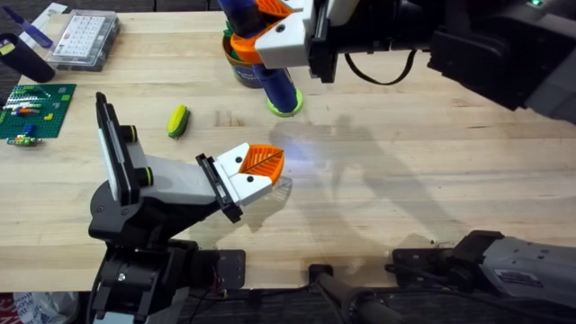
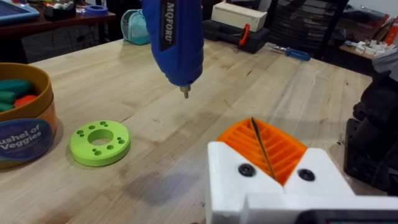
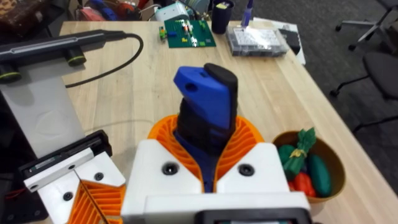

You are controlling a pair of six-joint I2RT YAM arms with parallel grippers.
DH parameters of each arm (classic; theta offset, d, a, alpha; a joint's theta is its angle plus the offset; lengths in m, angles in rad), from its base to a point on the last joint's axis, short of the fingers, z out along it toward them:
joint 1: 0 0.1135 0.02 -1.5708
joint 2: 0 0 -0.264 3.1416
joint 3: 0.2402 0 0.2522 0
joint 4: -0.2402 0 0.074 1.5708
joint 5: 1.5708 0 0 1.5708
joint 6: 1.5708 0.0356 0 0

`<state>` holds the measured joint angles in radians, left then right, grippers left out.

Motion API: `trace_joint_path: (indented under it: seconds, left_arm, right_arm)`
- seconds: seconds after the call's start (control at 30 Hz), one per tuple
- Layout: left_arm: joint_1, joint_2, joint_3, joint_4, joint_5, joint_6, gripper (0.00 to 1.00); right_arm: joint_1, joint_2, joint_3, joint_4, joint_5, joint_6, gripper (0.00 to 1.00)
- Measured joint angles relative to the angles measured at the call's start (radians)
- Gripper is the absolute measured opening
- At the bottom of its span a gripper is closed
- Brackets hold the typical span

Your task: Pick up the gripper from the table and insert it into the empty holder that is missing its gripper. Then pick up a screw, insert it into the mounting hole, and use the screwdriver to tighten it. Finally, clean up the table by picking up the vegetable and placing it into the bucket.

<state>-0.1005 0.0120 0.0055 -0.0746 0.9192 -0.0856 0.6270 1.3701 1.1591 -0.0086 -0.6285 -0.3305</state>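
Between right gripper's (image 3: 208, 163) pads, screwdriver (image 3: 208, 102).

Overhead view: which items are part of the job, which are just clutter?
Job:
- screwdriver, clamped in right gripper
- vegetable, on the table
- bucket
- left gripper, shut, holding nothing
- lime-green ring

Clutter:
- parts box
- green baseplate

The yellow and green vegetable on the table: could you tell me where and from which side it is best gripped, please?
Probably across its narrow middle, from straight above. The vegetable lies flat on the bare table, oblong, with open wood all around. The left gripper, nearest and shut, would need to open and close across the short width.
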Motion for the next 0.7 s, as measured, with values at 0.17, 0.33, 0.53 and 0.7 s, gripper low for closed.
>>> trace_joint_path:
  seconds: [0.17,0.33,0.53,0.7]
  left_arm:
    - [0.000,0.000,0.000,-0.004,0.001,-0.001,0.011]
    - [0.000,0.000,0.000,-0.004,0.001,-0.001,0.011]
    - [0.000,0.000,0.000,-0.004,0.001,-0.001,0.011]
    - [0.000,0.000,0.000,-0.004,0.001,-0.001,0.011]
  right_arm:
    - [0.000,0.005,-0.008,-0.031,0.005,0.001,0.051]
    - [0.000,0.011,-0.010,-0.046,0.008,0.001,0.052]
    - [0.000,0.011,-0.010,-0.045,0.037,0.001,0.050]
    - [-0.001,0.019,-0.010,-0.051,0.120,-0.095,0.051]
